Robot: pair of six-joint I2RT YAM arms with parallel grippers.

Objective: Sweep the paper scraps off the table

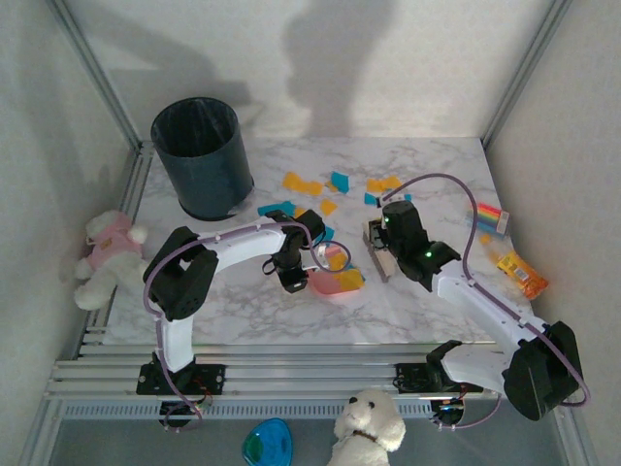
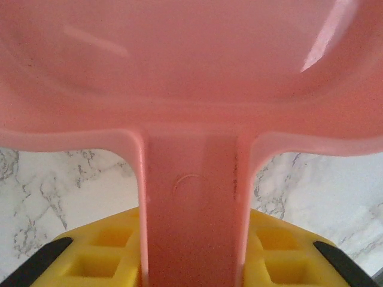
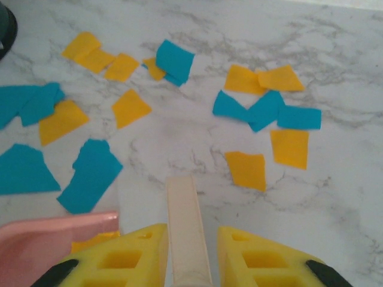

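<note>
Twenty or so paper scraps [image 1: 303, 184] [image 3: 245, 170], orange-yellow and teal-blue, are listed flat on the white marbled surface [image 1: 243, 311] [image 3: 347, 197]. They are spread in a loose band on its far half. The band's long axis runs left to right, roughly parallel to the far edge, from beside the dark bin [image 1: 202, 155] to the middle right. Single pieces are turned every way, and some overlap.

Edges: the bin is set at the far left corner. A striped packet [image 1: 490, 216] and an orange packet [image 1: 522, 274] are lodged along the right edge. A ribbed metal rail frame [image 1: 291, 374] bounds the near edge.

Open room: bare marble is found on the near half, between the scraps and the rail.

Left end effector [image 1: 291, 275] [image 2: 194, 257]: closed on the handle of the pink dustpan [image 1: 335, 283] [image 2: 191, 72] [image 3: 48, 239]. The handle is laid left to right and the pan is turned rightward. Two orange pieces are seen on the pan.

Right end effector [image 1: 380, 245] [image 3: 190, 257]: closed on a cream brush handle [image 3: 187, 221]. Its long axis is pointed away toward the scraps, just right of the dustpan.
</note>
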